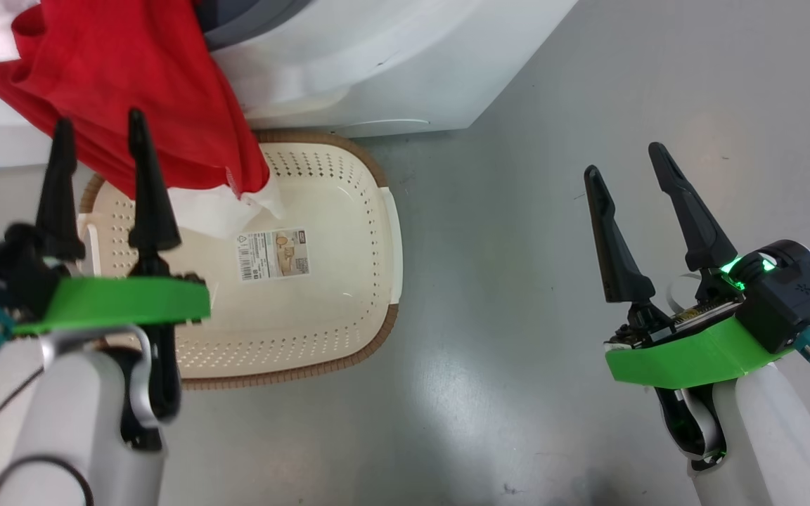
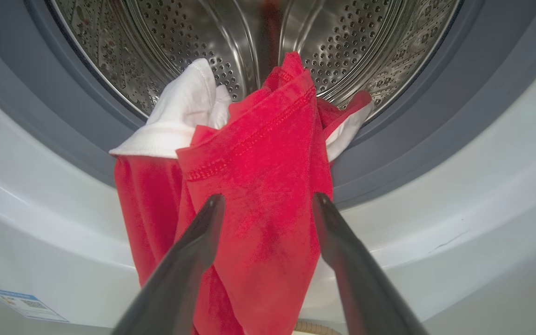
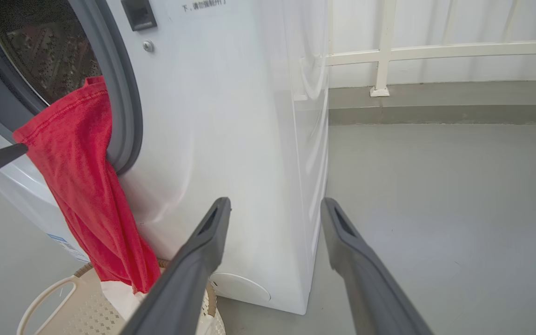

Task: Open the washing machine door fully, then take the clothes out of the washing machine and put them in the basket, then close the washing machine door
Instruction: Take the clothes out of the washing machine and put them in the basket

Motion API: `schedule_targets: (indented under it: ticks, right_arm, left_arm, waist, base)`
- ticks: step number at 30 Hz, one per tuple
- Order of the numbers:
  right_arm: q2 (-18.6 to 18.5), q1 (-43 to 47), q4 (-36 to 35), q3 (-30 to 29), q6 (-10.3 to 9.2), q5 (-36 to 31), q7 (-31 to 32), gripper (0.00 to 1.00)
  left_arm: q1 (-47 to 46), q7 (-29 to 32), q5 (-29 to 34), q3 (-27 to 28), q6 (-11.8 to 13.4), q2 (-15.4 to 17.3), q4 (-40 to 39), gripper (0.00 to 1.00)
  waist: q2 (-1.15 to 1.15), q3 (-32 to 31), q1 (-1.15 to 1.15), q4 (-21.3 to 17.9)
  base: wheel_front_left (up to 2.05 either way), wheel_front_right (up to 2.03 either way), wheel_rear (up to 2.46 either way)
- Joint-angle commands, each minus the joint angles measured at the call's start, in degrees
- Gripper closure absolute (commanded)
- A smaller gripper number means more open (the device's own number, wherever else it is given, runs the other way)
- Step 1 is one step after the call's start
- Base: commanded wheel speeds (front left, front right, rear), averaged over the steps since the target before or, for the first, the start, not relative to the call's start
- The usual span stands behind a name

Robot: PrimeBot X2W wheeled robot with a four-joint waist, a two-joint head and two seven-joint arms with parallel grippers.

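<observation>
Clothes (image 1: pixel 124 84) of soft red knit with a white trim hang in the head view from the mouth of the washing machine (image 1: pixel 377 63), their lower end dropping into the one basket (image 1: pixel 335 323). The basket is a rounded rectangle of cream plastic, pierced with rows of small holes, with a brown woven-look rim and two side handles. It stands on the smooth grey floor (image 1: pixel 517 211) against the machine's glossy white front, and one paper sticker (image 1: pixel 273 254) lies on its bottom. The left gripper (image 1: pixel 100 119) stands released in front of the red cloth, its two tapered black fingers spread. The right gripper (image 1: pixel 624 158) hovers well apart over bare floor, likewise released, two fingers spread.

From the left wrist, the clothes (image 2: pixel 258 158) spill out of the steel perforated drum (image 2: pixel 365 42) across the matt grey rubber gasket (image 2: pixel 435 121) and down the white washing machine (image 2: pixel 482 186) front, with a stitched hem showing. The left gripper (image 2: pixel 269 197) frames the cloth, jaws wide; I cannot tell whether it touches. One blue label (image 2: pixel 21 302) sits low on the panel.

From the right wrist, the washing machine (image 3: pixel 231 139) shows its flat white side. The clothes (image 3: pixel 82 186) hang from its opening down to the basket (image 3: pixel 77 311). The right gripper (image 3: pixel 275 201) is released, holding nothing. Behind it, a white railing (image 3: pixel 384 51) borders the floor (image 3: pixel 435 209).
</observation>
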Motion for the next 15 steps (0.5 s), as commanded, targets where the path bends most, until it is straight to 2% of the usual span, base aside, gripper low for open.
schedule_targets:
  ticks: [1,15]
  right_arm:
    - [0.2,0.7,-1.4,1.4,0.35,0.7,-0.3,0.0]
    - [0.2,0.4,-1.3,1.8,0.35,1.6,-0.3,0.0]
  left_arm:
    - [-1.0,-0.4,-0.3,2.0,-0.5,1.8,-0.1,0.0]
    - [-12.5,-2.2,1.1,3.0,0.6,4.1,16.2,0.0]
  waist:
    - [0.0,0.1,0.0,-0.1]
    - [0.0,0.7,0.0,-0.5]
  base:
    - [0.0,0.0,0.0]
    - [0.0,0.0,0.0]
